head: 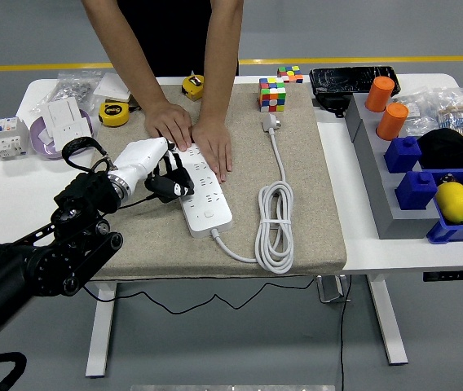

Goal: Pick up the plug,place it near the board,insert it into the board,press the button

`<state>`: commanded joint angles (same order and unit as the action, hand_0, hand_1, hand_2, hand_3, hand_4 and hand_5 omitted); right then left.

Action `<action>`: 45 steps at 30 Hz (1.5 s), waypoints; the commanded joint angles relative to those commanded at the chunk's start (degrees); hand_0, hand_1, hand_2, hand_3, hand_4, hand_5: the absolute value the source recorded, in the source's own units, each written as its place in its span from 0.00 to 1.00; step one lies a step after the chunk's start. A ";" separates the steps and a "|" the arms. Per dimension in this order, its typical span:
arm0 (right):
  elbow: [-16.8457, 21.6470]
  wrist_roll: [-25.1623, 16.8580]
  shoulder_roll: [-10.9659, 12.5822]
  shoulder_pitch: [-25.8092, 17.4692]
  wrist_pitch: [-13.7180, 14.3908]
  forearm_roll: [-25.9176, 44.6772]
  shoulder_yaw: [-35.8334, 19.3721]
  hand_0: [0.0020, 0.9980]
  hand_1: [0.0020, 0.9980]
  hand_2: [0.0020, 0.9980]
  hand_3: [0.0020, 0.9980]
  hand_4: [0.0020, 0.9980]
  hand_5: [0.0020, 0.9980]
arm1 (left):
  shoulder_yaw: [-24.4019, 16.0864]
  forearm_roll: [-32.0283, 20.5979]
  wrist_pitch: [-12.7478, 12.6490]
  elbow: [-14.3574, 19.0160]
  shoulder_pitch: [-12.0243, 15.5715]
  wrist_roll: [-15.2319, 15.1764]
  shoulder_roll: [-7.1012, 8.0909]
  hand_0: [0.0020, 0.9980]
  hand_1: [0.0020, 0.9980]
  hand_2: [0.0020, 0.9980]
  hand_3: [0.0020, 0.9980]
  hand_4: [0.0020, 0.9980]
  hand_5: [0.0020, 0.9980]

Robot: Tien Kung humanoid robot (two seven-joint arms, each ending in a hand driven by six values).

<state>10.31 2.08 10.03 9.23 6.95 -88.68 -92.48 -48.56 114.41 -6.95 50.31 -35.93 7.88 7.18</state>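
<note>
The robot's left hand (156, 169) reaches in from the tabletop's left edge — its black fingers (174, 181) curl around a dark plug (166, 189) at the left side of the white power strip (203, 191). A person's two hands (191, 136) press flat on the strip's far end — its coiled white cable (275, 220) lies right.

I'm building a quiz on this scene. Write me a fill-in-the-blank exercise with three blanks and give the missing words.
1. The left robot hand is at the ____ side of the white power strip in the picture.
2. The person's hands press on the strip's ____ end.
3. The coiled white cable lies on the strip's ____ side in the picture.

Missing words: left; far; right
</note>
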 joint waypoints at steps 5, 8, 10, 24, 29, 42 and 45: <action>0.00 -0.03 0.02 0.03 0.05 0.02 -0.10 1.00 0.87 0.77 0.84 1.00 0.83 | 0.62 0.57 0.41 -0.43 -0.08 0.31 -0.04 0.20 0.06 0.16 0.23 0.88 0.31; 0.00 -0.01 0.00 0.02 0.08 0.02 -0.11 1.00 0.87 0.77 0.84 1.00 0.83 | 0.54 0.84 0.77 -0.57 -0.08 0.52 0.00 0.20 0.06 0.16 0.23 0.88 0.31; 0.00 0.02 0.00 -0.07 0.08 -0.06 -0.17 1.00 0.87 0.77 0.84 1.00 0.83 | 0.29 0.96 0.99 -0.53 0.06 0.71 0.09 0.20 0.05 0.13 0.21 0.86 0.32; 0.00 0.04 0.03 -0.44 0.04 -0.08 -0.06 1.00 0.87 0.77 0.84 1.00 0.83 | -1.18 0.05 0.53 -0.39 0.96 0.53 0.38 0.20 0.04 0.08 0.11 0.80 0.25; 0.00 0.05 0.09 -0.53 0.10 -0.09 -0.27 1.00 0.87 0.77 0.84 1.00 0.83 | -2.63 0.75 0.21 -0.67 1.36 0.28 0.90 0.20 0.04 0.07 0.11 0.79 0.25; 0.00 0.04 0.10 -0.45 0.14 0.05 -0.41 1.00 0.87 0.77 0.83 1.00 0.85 | -4.39 0.30 0.35 0.35 1.81 -0.32 2.53 0.20 0.04 0.07 0.11 0.76 0.21; 0.00 0.04 0.11 -0.37 0.12 0.14 -0.33 1.00 0.87 0.77 0.83 1.00 0.85 | -3.87 0.38 0.43 0.49 1.67 -0.45 2.36 0.20 0.04 0.07 0.11 0.76 0.21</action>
<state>10.31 2.12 10.14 8.86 7.07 -88.54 -92.81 -52.42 114.79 -6.52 50.80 -34.25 7.43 9.54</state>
